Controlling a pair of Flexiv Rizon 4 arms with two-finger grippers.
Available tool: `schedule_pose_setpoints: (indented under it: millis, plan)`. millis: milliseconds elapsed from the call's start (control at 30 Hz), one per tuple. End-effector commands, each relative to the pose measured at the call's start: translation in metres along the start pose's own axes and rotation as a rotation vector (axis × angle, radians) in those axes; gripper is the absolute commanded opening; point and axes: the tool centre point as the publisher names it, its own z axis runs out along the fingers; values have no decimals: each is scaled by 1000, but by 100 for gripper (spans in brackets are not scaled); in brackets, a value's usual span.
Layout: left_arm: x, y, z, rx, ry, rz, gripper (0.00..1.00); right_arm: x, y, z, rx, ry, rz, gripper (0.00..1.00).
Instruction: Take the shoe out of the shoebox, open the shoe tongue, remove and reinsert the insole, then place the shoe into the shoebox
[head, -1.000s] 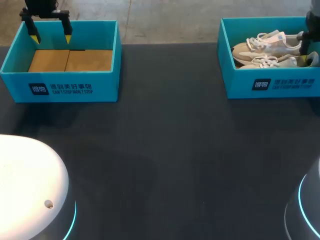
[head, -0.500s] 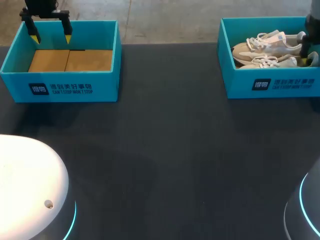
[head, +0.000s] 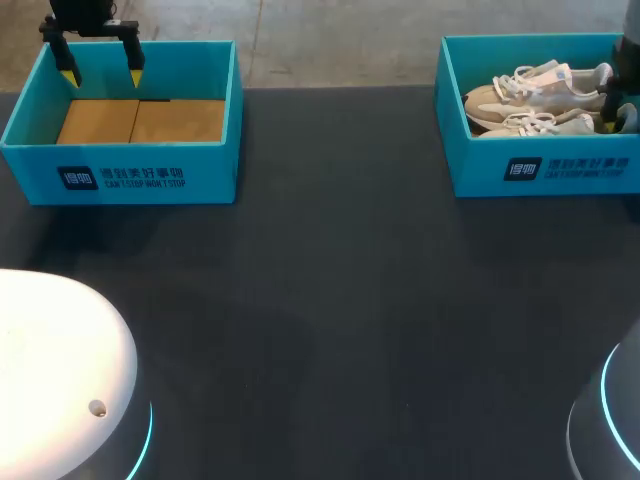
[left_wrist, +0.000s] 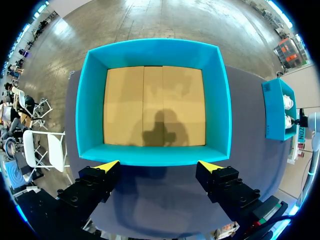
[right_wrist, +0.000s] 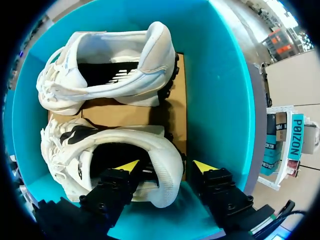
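Right fingers (right_wrist: 125, 168) have shifted astride the shoe (right_wrist: 70, 145) heel.

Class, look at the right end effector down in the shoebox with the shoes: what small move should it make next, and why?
Probably close the right end effector on the heel of the nearer shoe. Its open fingers straddle the heel collar, one inside the shoe's opening and one behind the heel. The shoe lies in the shoebox, not yet lifted out.
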Motion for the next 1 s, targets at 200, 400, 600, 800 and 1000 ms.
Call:
schedule_pose_setpoints:
  millis: [200, 400, 600, 800, 1000]
  plan:
    - [0, 0, 0, 0, 0, 0, 100, 0, 1, 11, 24, 19, -3, 50]
    - [0, 0, 0, 0, 0, 0, 100, 3, 0, 15, 34, 27, -8, 48]
    - [0, 0, 0, 0, 0, 0, 100, 5, -1, 19, 44, 24, -14, 49]
    - [0, 0, 0, 0, 0, 0, 100, 5, -2, 19, 53, 16, 2, 0]
    - [0, 0, 0, 0, 0, 0, 100, 4, -5, 15, 50, 8, 23, 0]
